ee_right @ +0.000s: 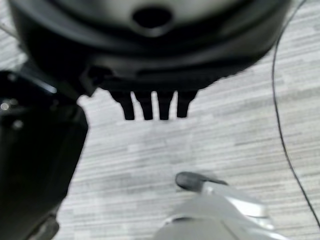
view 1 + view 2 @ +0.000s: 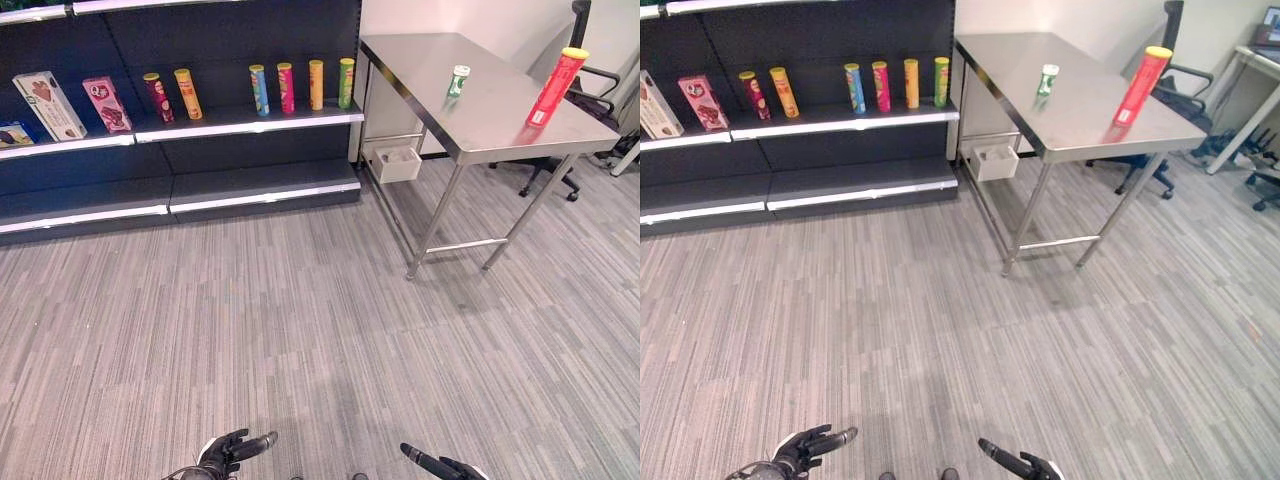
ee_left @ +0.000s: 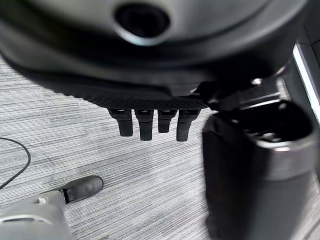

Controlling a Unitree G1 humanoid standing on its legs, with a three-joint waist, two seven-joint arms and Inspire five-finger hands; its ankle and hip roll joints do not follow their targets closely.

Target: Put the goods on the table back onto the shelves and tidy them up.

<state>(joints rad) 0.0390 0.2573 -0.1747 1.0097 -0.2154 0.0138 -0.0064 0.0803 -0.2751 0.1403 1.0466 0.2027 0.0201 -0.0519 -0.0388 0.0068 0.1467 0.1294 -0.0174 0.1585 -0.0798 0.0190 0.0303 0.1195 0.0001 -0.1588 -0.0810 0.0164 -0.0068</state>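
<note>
On the steel table [image 2: 500, 120] sit a tall red can [image 2: 556, 88] and a small green can [image 2: 457, 82], well apart. Both my left hand [image 2: 228, 452] and right hand [image 2: 440, 465] hang low over the carpet, fingers relaxed, holding nothing.

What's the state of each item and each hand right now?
Tall red tube with yellow lid: upright on steel table, near edge.
Small green-and-white can: upright on table.
Six coloured tubes: upright on dark shelf.
Left hand: open, holding nothing.
Right hand: open, holding nothing.
</note>
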